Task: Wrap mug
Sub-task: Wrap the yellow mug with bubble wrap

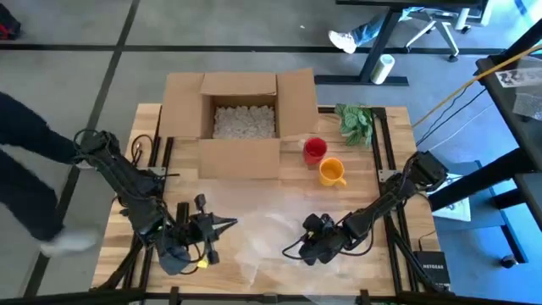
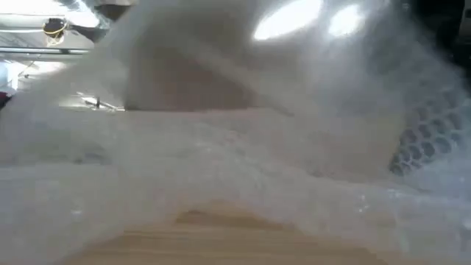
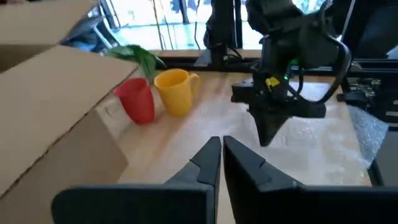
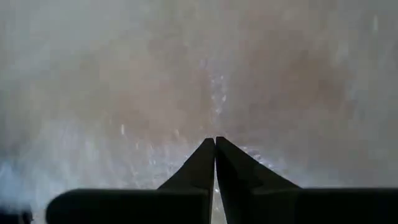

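Your right gripper (image 4: pixel 214 142), tips pinched together, presses into the clear, dimpled bubble wrap (image 1: pixel 271 233) at lower centre. Your left gripper (image 3: pixel 221 144), also closed and empty, hovers lower left. The glossy yellow mug (image 1: pixel 331 172) stands beside the red cup (image 1: pixel 315 150), right of the cardboard box (image 1: pixel 241 114).

A yellow mug (image 1: pixel 331 172) stands upright on the wooden table, at about two o'clock from the table's middle, its handle turned toward three o'clock. Just beside it, toward eleven o'clock, stands a red mug (image 1: pixel 314 150), also upright, close against the front of the cardboard box; whether the two touch cannot be told. A sheet of clear bubble wrap (image 1: pixel 262 233) lies spread on the table toward six o'clock, its far edge close to the yellow mug, rumpled, and bunched up before the low camera (image 2: pixel 235 169).
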Robot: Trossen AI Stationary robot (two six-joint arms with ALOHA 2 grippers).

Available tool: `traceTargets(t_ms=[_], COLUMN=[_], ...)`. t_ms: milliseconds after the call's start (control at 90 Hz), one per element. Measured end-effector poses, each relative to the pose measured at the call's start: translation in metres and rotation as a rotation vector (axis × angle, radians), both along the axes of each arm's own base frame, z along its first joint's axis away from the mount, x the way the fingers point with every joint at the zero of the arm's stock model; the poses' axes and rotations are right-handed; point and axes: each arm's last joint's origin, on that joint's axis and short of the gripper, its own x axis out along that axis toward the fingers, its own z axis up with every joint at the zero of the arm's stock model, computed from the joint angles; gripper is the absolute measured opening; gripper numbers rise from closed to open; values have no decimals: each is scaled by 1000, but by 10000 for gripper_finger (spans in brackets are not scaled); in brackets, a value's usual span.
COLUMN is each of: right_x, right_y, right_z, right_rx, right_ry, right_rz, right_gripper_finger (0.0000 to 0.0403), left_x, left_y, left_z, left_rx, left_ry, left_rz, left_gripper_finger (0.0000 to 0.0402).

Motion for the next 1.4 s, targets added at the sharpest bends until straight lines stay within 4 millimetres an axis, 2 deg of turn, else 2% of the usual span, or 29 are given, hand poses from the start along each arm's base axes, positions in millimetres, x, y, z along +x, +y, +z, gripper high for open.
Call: traceTargets(t_ms=[78, 233, 356, 544, 611, 733, 989, 1089, 1211, 1400], right_x=[0, 0, 0, -2, -1, 1, 4, 6, 6, 7], right_y=[0, 0, 1, 6, 11, 20, 20, 19, 19, 22], right_z=[0, 0, 0, 0, 5, 28, 73, 76, 75, 61], right_rx=[3, 6, 30, 85, 67, -12, -229, -227, -219, -180], right_ry=[2, -2, 7, 60, 50, -8, 22, 22, 28, 69], right_rz=[2, 2, 19, 101, 134, 168, 110, 104, 106, 94], right_gripper_finger=[0, 0, 0, 0, 0, 0, 0, 0, 0, 0], left_x=[-4, -13, -14, -2, 0, 3, 5, 5, 6, 11], left_y=[3, 13, 9, -4, -7, -9, -7, -7, -14, -26], left_z=[-2, -20, -35, -62, -69, -78, -77, -88, -106, -120], left_rx=[-77, -193, -165, -94, -72, -45, -6, -38, -157, -327], left_ry=[76, 277, 355, 407, 414, 422, 341, 317, 270, 204], left_rz=[-10, 42, 81, 91, 106, 117, 157, 165, 117, -27], left_gripper_finger=[0, 0, 0, 0, 0, 0, 0, 0, 0, 0])
